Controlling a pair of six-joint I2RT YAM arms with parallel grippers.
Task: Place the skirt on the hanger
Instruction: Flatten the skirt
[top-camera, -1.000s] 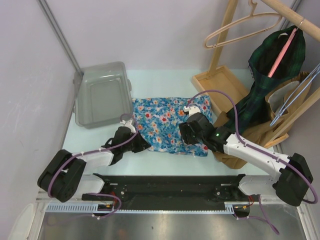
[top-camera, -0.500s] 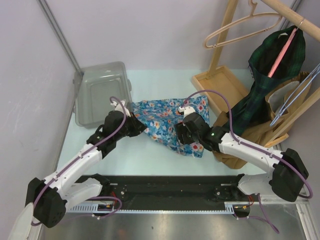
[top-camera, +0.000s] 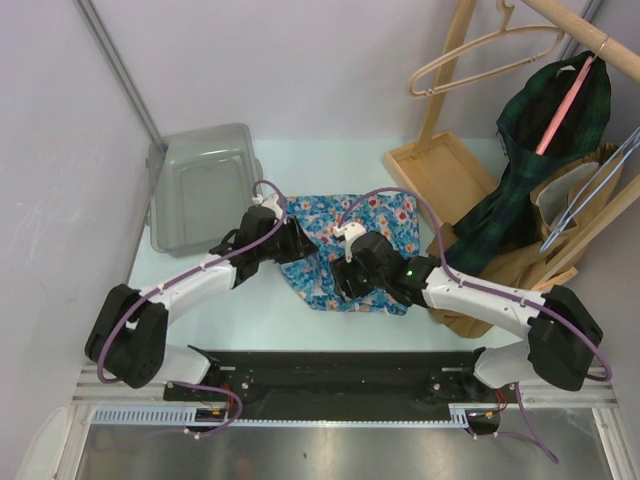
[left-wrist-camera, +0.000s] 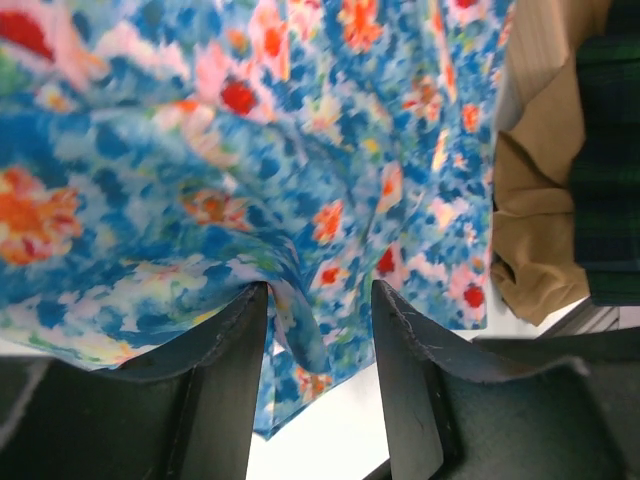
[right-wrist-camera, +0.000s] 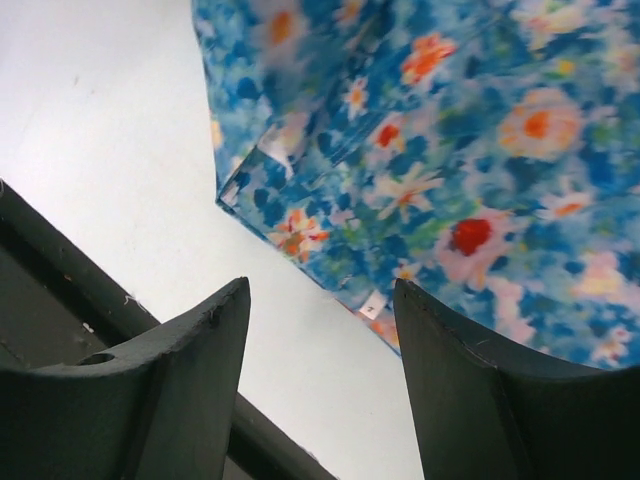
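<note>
- Two robot arms reach across a pale bench, seen from above. A grey plastic tub sits at the far left.
- Next comes the left hand, at the left edge of the cloth. Its wrist camera shows its fingers spread apart. A loose fold of fabric droops in the gap, and nothing is pinched.
- At the middle of the bench lies the skirt, blue with orange and white flowers. It is spread mostly flat, with some folds, under and beyond the two hands, and its longer side runs roughly left to right.
- Then the right hand hovers at the near edge of the skirt. Its wrist camera shows both fingers spread wide over bare bench with nothing between them. A folded corner of the skirt lies just ahead.
- Far right and towards the back, an empty pale hanger hangs from a wooden rack, well apart from the skirt.
- Judged from this layout, the hanger lies right of and beyond the skirt, so the right arm is the nearer one. Neither hand has a hold on the skirt yet, so gripping the cloth looks like the first need.
</note>
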